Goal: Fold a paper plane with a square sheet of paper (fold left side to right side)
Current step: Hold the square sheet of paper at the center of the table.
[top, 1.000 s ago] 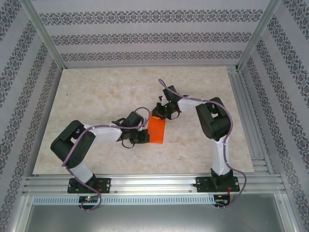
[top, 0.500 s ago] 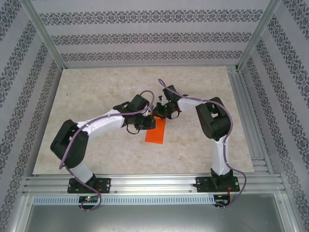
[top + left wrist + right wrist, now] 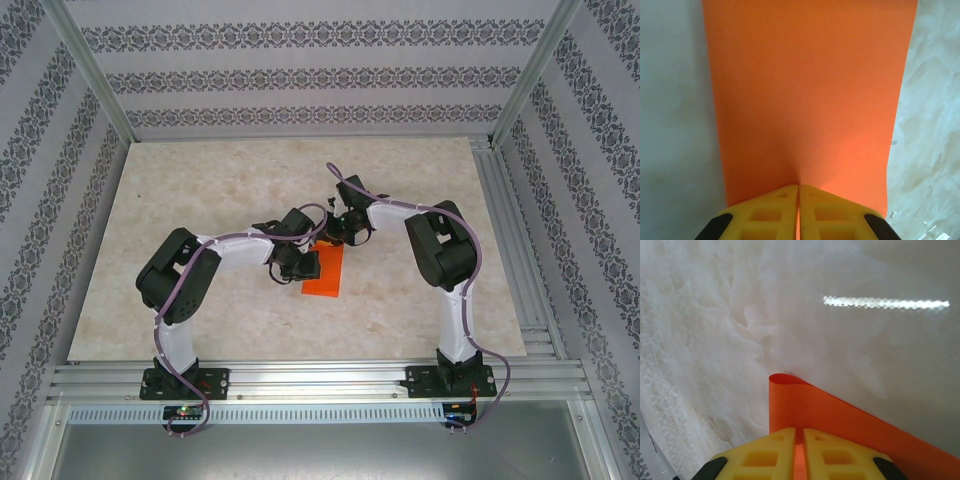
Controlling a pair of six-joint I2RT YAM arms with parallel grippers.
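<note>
The bright orange sheet of paper (image 3: pixel 325 275) lies mid-table as a narrow upright strip. My left gripper (image 3: pixel 305 262) is at its left edge. In the left wrist view its yellow fingers (image 3: pixel 765 215) are shut on the near edge of the paper (image 3: pixel 805 90), which spreads flat away from them. My right gripper (image 3: pixel 331 232) is at the strip's far end. In the right wrist view the right gripper (image 3: pixel 799 432) pinches a curled, looped edge of the paper (image 3: pixel 840 420), and orange shows in the thin slit between its fingers.
The marble-patterned tabletop (image 3: pixel 200 200) is bare to the left and behind the arms. Aluminium frame rails (image 3: pixel 510 230) run along the right side and the near edge. Patterned walls enclose the cell.
My left arm swung away from me and to the right, its gripper moving from the strip's lower left to its upper left edge. The strip looks slightly shorter. The right arm stayed put.
</note>
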